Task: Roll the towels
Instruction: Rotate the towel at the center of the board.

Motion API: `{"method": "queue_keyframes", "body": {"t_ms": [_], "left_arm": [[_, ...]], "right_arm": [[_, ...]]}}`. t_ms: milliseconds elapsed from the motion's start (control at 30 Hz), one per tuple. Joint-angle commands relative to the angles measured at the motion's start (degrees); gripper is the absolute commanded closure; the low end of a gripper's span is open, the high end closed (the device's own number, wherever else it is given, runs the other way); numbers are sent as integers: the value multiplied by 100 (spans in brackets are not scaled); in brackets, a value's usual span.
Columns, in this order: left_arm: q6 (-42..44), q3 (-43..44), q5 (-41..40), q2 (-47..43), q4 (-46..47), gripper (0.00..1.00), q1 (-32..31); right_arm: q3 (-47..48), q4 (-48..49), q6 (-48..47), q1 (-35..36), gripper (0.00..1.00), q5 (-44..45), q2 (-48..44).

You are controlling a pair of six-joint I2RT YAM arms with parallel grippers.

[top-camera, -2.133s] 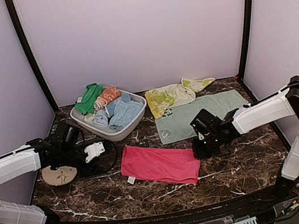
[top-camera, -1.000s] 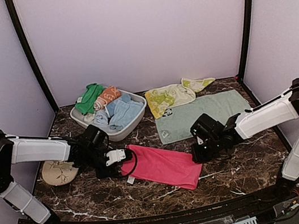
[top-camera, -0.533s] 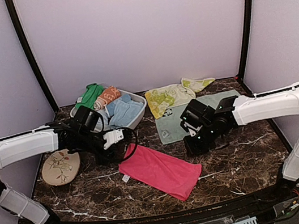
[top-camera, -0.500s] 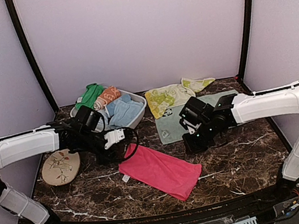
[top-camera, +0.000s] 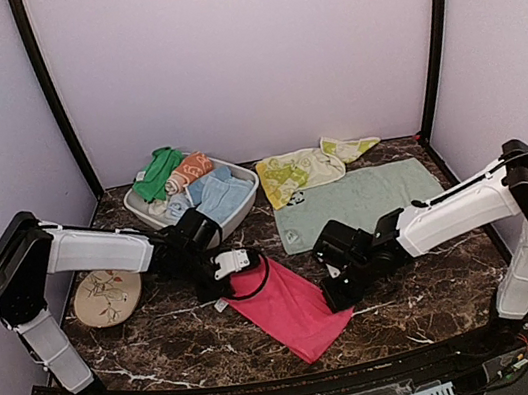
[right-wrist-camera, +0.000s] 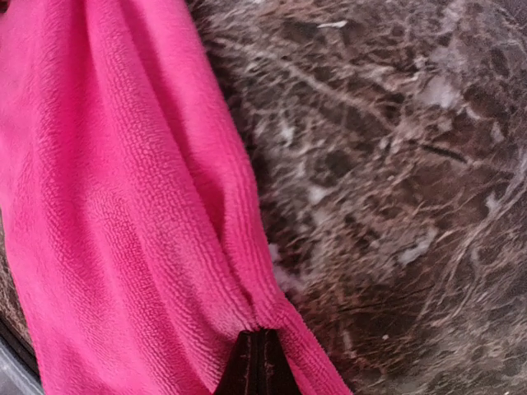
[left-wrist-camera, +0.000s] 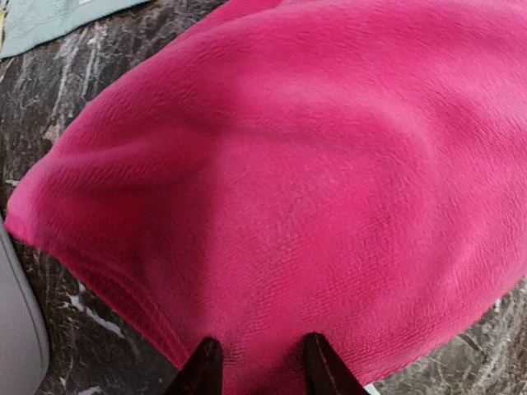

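Towel status: your hot-pink towel (top-camera: 290, 307) lies unrolled on the dark marble table (top-camera: 433, 296), centre-front. It's set on a diagonal, with one end up by the left arm and the other pointing at the near edge.

L side: the left gripper (left-wrist-camera: 262, 369) is down at the towel's upper-left end. In the left wrist view its fingers (left-wrist-camera: 204, 370) stand a narrow gap apart with pink cloth between the tips. I can't tell whether they really pinch it or only rest on it. The cloth humps up in front of the cam and fills nearly the whole view. A sliver of the grey basin sits at the lower left of that view, and a bit of mint cloth shows at the top left.

R side: the right gripper (right-wrist-camera: 259, 364) has its tips pressed together on the towel's right-hand edge. The hem puckers into the tips, so you've got a pinch there. Bare marble fills the rest of that view.

Other task cloths: the mint towel (top-camera: 365, 196) lies flat at back right, its front edge close to the right gripper. The yellow-lime towel (top-camera: 300, 169) lies loose just behind it, at its back-left edge.

Also on the table: the basin (top-camera: 146, 220) at back left holds green, orange and blue cloths. A plate (top-camera: 105, 295) sits at far left, beside the left arm.
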Motion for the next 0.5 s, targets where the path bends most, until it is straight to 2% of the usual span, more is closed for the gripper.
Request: {"method": "queue_keyframes", "body": {"t_ms": [0,100,267,367,467], "left_arm": [[96,119,-972,323,617,63,18],[259,319,-1324,540,1125,63,18],[387,982,-1312,787,1213,58,63],[289,1201,-962,482,949,50,249],[311,1100,-582,-135,759,45,420]], "right_arm": [[-399,127,462,732,100,-325,6],[-443,453,573,1071,100,-391,-123],[-596,802,577,1107,99,-383,-798],[-732,1117,432,532,96,-782,-1174],[-742,1787,273,-296,93,-1627,-1167]]}}
